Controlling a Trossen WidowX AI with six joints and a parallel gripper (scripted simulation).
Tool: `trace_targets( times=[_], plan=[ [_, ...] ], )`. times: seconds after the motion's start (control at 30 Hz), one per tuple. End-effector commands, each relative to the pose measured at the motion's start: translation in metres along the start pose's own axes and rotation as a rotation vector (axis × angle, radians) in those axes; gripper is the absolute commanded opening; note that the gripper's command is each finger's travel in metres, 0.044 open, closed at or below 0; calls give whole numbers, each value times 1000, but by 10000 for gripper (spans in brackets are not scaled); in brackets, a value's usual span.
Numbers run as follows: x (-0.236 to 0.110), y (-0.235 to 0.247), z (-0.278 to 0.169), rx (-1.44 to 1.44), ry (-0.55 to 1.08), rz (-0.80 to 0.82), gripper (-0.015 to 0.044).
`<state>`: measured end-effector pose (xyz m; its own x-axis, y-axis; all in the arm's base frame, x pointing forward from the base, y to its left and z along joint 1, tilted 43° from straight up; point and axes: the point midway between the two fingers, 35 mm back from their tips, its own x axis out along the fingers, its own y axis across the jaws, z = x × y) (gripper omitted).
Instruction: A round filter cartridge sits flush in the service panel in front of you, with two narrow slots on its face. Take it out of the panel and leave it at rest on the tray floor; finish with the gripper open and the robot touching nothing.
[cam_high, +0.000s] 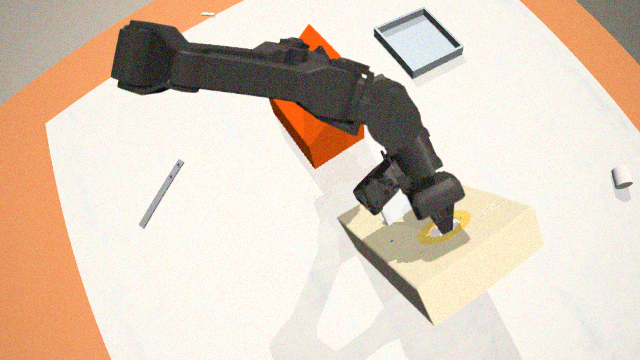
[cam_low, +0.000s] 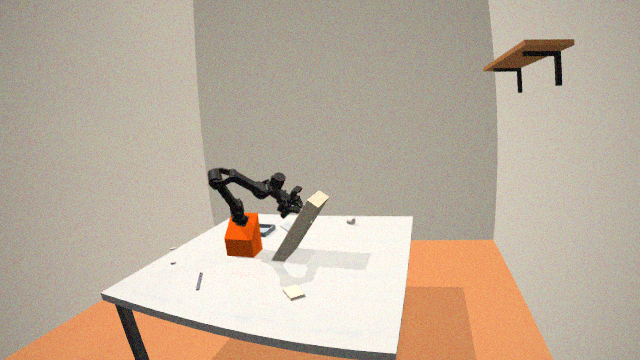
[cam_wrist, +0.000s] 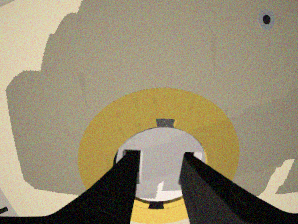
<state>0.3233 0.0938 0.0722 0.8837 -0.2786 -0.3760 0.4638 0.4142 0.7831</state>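
The round pale-grey filter cartridge (cam_wrist: 160, 165) (cam_high: 435, 231) sits in the tilted beige service panel (cam_high: 490, 235) (cam_low: 300, 227) (cam_wrist: 200, 43), ringed by a yellow collar (cam_high: 427, 239) (cam_wrist: 107, 136). My gripper (cam_high: 446, 227) (cam_wrist: 158, 157) (cam_low: 295, 205) points straight at the cartridge face. Its two fingers stand a little apart, with their tips at the left and right of the face. The tips hide the slots, so I cannot tell how deep they reach. The middle of the face lies between the fingers. The grey-rimmed tray (cam_high: 440, 61) (cam_low: 267, 231) stands empty at the far side of the table.
The arm's orange base block (cam_high: 325, 140) (cam_low: 242, 240) stands to the left of the panel and the tray. A grey flat strip (cam_high: 161, 194) (cam_low: 199, 281) lies to the left. A small white cylinder (cam_high: 621, 176) (cam_low: 351, 220) lies at the right edge. A small beige square (cam_low: 293, 292) lies near the front.
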Motion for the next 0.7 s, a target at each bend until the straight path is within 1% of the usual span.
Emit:
trace_targets(
  times=[0.0,0.03,0.33,0.4,0.5,0.67],
  plan=[
    [3,1,-1,-1,5,1,112],
    [3,1,-1,-1,5,1,112],
    [0,0,0,0,0,0,52],
    [0,0,0,0,0,0,0],
    [1,0,0,-17,1,0,0],
    [3,1,0,-165,4,1,0]
  ],
)
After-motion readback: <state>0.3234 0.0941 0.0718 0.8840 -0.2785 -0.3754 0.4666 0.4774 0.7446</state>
